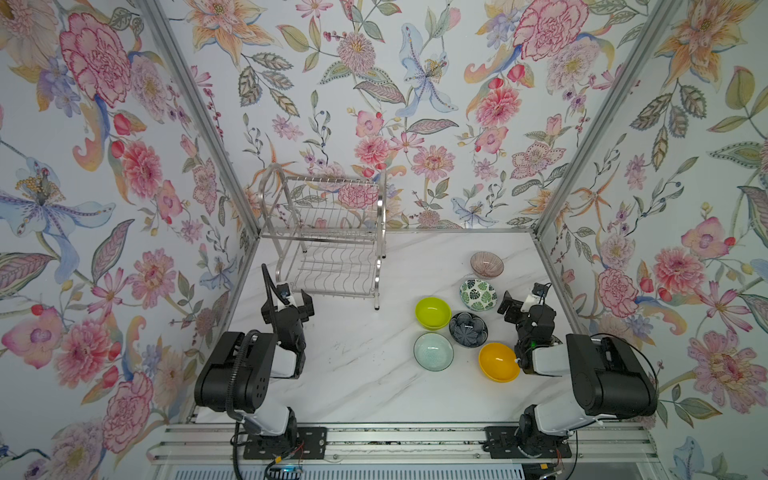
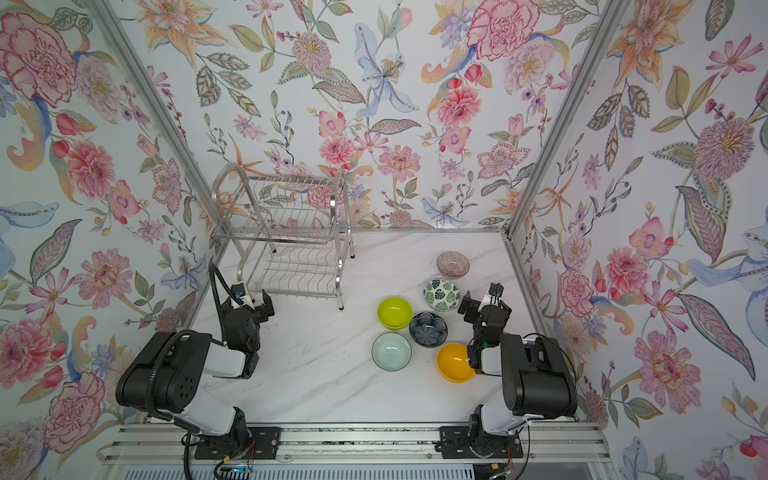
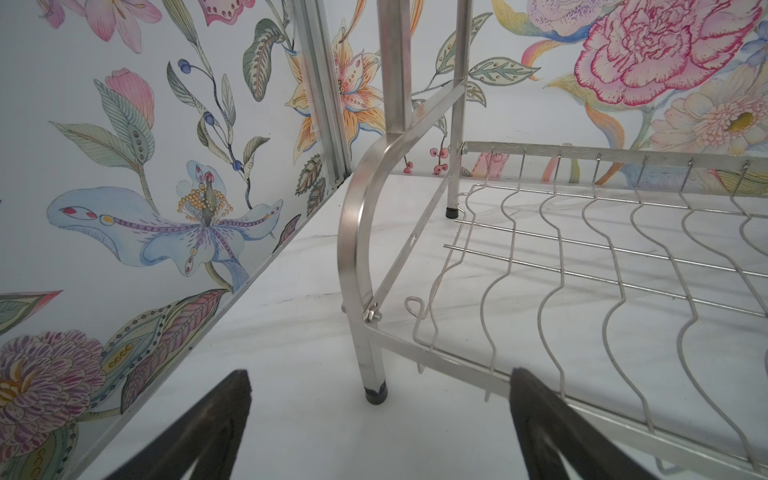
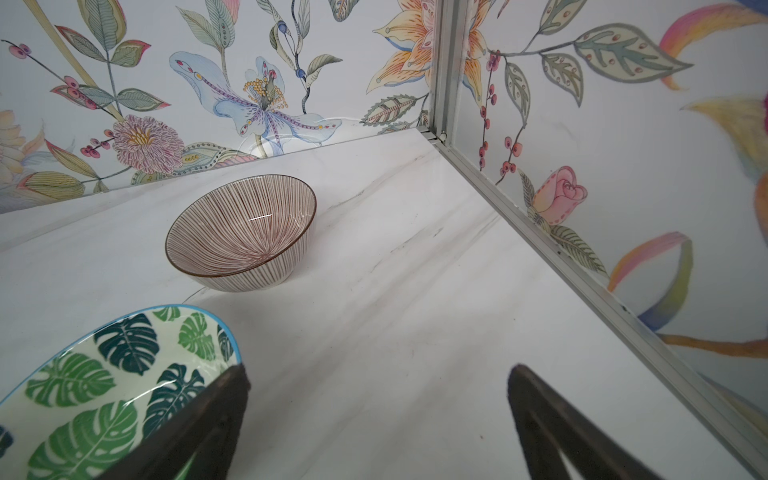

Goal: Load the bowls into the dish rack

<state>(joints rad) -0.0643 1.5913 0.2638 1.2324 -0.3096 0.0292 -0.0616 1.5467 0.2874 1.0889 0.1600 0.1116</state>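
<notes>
The silver two-tier dish rack [image 1: 320,240] [image 2: 270,240] stands at the back left with nothing on either tier. Several bowls sit upright on the right: lime green [image 1: 433,312], navy floral [image 1: 468,329], pale green [image 1: 433,351], orange-yellow [image 1: 498,362], leaf-patterned [image 1: 478,294] and pinkish ribbed [image 1: 487,264]. My left gripper [image 1: 291,303] [image 3: 380,376] is open and holds nothing, just in front of the rack's near left leg [image 3: 353,232]. My right gripper [image 1: 525,305] [image 4: 377,370] is open and holds nothing, beside the leaf bowl [image 4: 104,374], facing the ribbed bowl [image 4: 241,232].
Floral walls with aluminium corner posts [image 1: 232,166] close in the white marble tabletop [image 1: 353,374] on the left, back and right. Both arm bases sit on a metal rail [image 1: 395,440] along the front edge. The right wall edge [image 4: 582,282] runs close to the right gripper.
</notes>
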